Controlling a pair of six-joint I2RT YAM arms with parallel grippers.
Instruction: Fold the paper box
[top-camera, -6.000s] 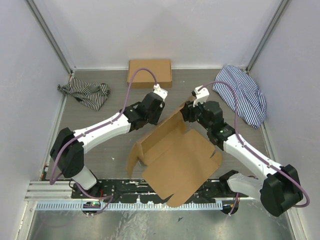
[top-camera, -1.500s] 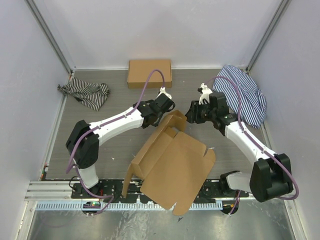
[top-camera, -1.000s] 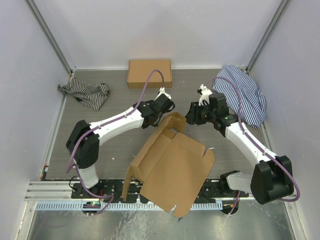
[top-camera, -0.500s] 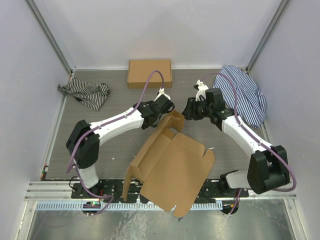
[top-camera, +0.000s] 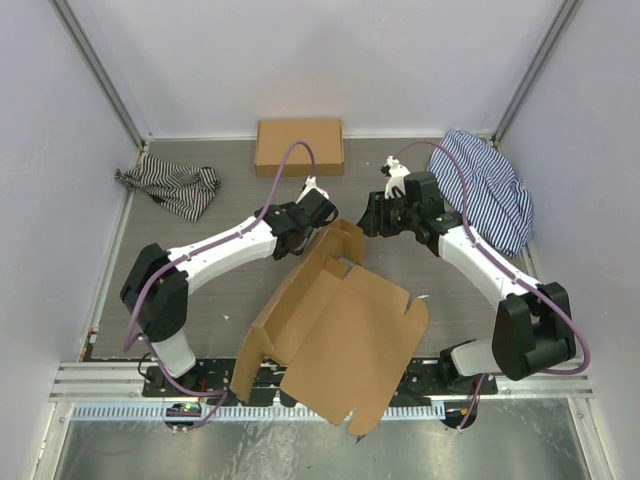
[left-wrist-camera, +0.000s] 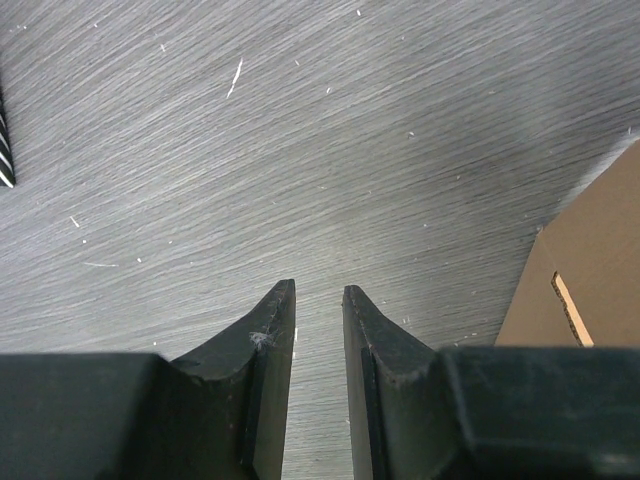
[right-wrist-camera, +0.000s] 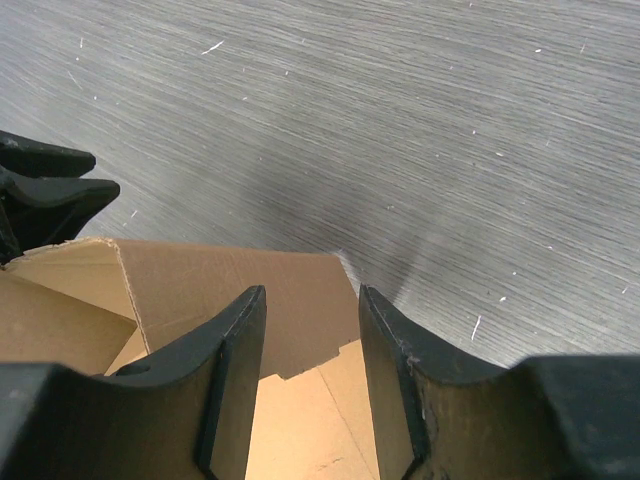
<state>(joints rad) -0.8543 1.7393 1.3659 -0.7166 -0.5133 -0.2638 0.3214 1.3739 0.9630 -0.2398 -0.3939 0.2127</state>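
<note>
While the paper box (top-camera: 345, 330) lies half unfolded on the surface (left-wrist-camera: 300, 120) with its far flap standing up, both hands sit at that far end. The left hand (left-wrist-camera: 318, 290), fingers slightly parted and empty, hangs just left of the box over bare surface. The right hand (right-wrist-camera: 312, 295) is open, straddling the flap's top corner without pinching it. The fold should go best if the right closes squarely on the flap edge while the left braces beside the crease.
</note>
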